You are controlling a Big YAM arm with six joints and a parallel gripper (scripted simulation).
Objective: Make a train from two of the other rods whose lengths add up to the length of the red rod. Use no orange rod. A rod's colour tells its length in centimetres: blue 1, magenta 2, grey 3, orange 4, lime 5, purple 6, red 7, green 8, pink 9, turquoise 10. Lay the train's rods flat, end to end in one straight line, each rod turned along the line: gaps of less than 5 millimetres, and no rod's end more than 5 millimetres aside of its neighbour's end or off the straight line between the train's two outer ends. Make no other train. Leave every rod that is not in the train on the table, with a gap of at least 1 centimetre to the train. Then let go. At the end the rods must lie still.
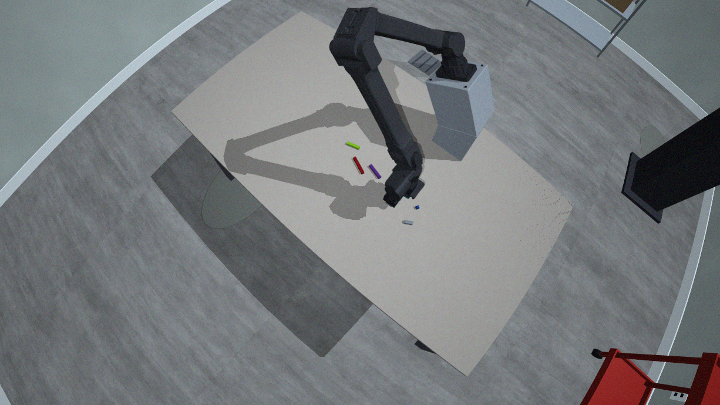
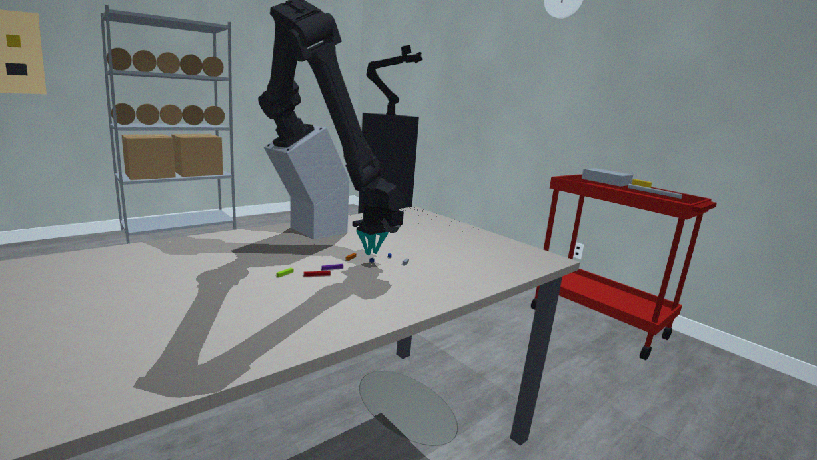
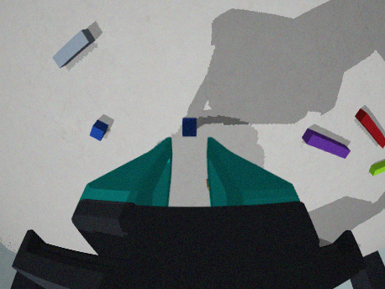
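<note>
My gripper (image 3: 189, 145) hangs a little above the table with its teal fingers partly apart and nothing between them; it also shows in the exterior view (image 2: 370, 251). A blue rod (image 3: 189, 127) (image 2: 371, 260) lies on the table just beyond the fingertips, in the arm's shadow. A second blue rod (image 3: 100, 130) lies to its left. The purple rod (image 3: 326, 144) lies to the right, with the red rod (image 3: 371, 127) and the lime rod (image 3: 378, 167) beyond it. In the top view the gripper (image 1: 392, 202) hides the first blue rod.
A grey rod (image 3: 73, 49) lies at the far left, apart from the others. An orange rod (image 2: 350, 256) lies behind the gripper, near the arm's side. The arm's grey base (image 1: 461, 110) stands at the table's back edge.
</note>
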